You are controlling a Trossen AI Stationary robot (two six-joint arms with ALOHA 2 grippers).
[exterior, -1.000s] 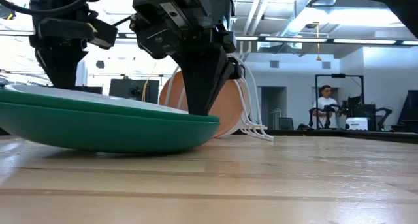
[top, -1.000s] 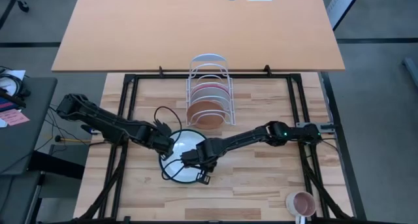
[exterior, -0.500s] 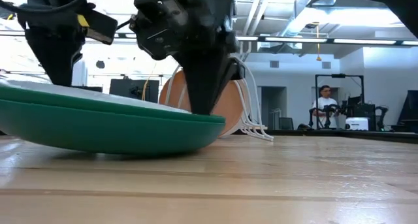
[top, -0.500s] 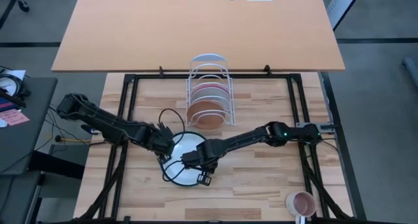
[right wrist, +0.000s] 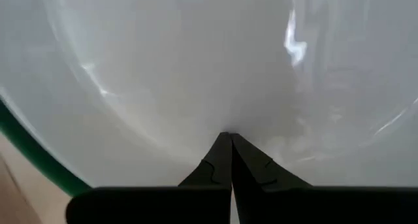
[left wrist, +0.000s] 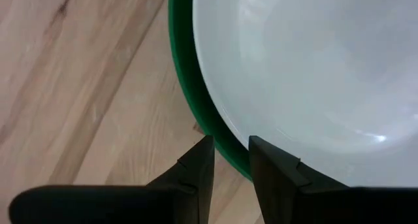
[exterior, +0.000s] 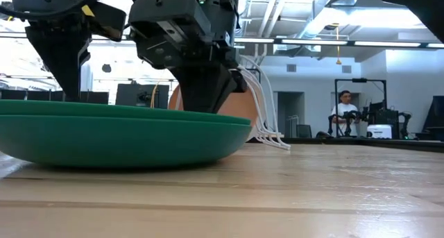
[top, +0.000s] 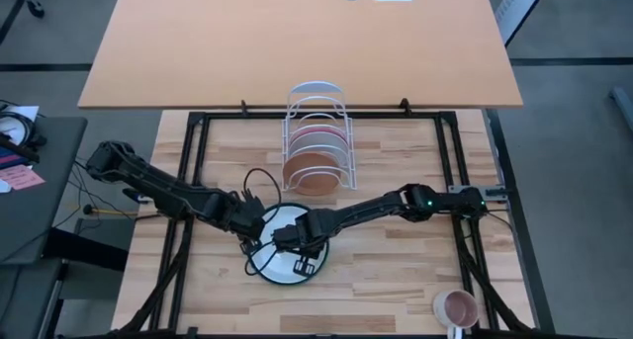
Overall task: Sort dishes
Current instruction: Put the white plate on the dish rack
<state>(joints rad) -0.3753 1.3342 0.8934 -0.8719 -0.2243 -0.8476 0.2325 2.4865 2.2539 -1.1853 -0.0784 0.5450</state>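
Note:
A white plate [top: 280,232] lies inside the larger dark green plate [exterior: 125,137] on the wooden table, in front of the white wire rack [top: 318,112]. A terracotta plate [top: 312,173] and a pink plate [top: 318,139] stand on edge in the rack. My left gripper [left wrist: 230,152] is at the green plate's left rim, part open just above it. My right gripper [right wrist: 226,138] is shut, pointing straight down over the middle of the white plate. My left gripper hovers over the green plate's rim [left wrist: 225,144] at its left side, one finger outside the rim and the other finger [left wrist: 274,162] over the white plate's edge. It comes steeply from above. The plate sits level, its underside on the table. My right gripper presses its shut fingertips [right wrist: 225,145] down on the white plate's inner face [right wrist: 222,106], near the middle, from straight above. The white plate lies in the green one.
A pink mug [top: 457,307] stands at the table's near right corner. A black cable [top: 247,176] loops over the table beside the plates. A black frame runs along the table's sides. Bare wood lies to the right of the plates.
My left gripper has rolled about its own axis while coming free of the rim. The stacked plates, tipped before with their left side raised, now lie level and have slid a little toward the table's near edge. My right gripper has stayed shut on the white plate.

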